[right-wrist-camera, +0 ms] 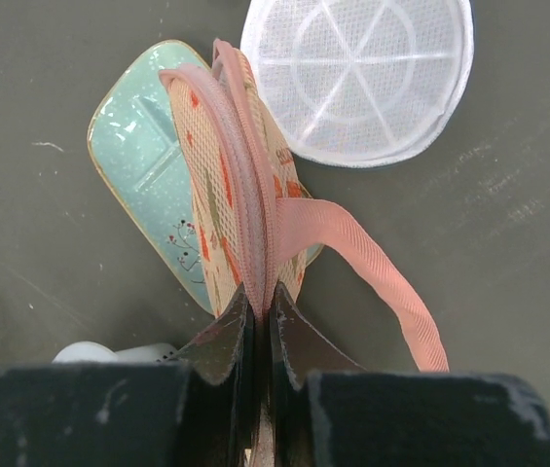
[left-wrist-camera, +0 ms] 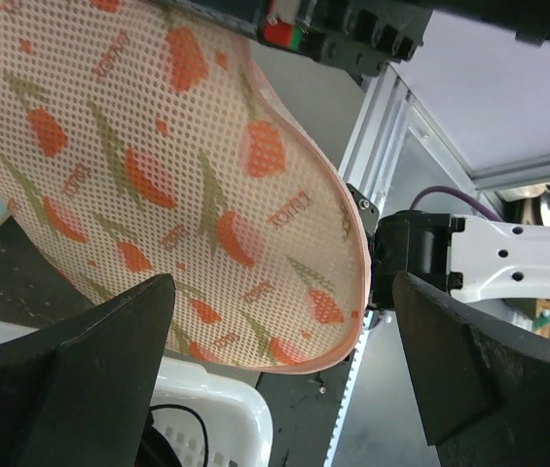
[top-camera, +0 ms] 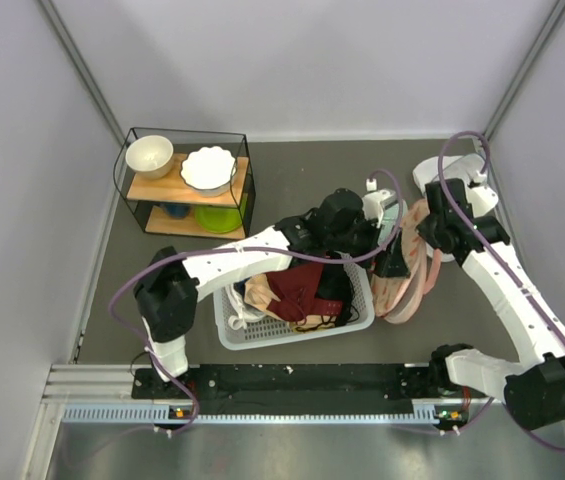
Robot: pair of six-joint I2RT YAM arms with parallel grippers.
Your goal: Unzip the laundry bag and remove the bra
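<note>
The laundry bag point(top-camera: 409, 275) is a peach-pink mesh pouch with red flowers. It hangs on edge to the right of the basket. My right gripper point(top-camera: 430, 228) is shut on the bag's zipped top seam point(right-wrist-camera: 245, 214), fingertips pinched together point(right-wrist-camera: 260, 297). A pink strap point(right-wrist-camera: 382, 272) loops off to the right. My left gripper point(top-camera: 390, 258) is open beside the bag's flat side point(left-wrist-camera: 158, 165), jaws wide apart point(left-wrist-camera: 284, 321) and holding nothing. The bright red bra is hidden.
A white basket point(top-camera: 292, 335) holds maroon, black and beige garments; its corner shows in the left wrist view point(left-wrist-camera: 226, 399). A mint-green tray point(right-wrist-camera: 138, 156) and a white round mesh pouch point(right-wrist-camera: 357, 73) lie under the bag. A wire shelf point(top-camera: 187, 180) with bowls stands back left.
</note>
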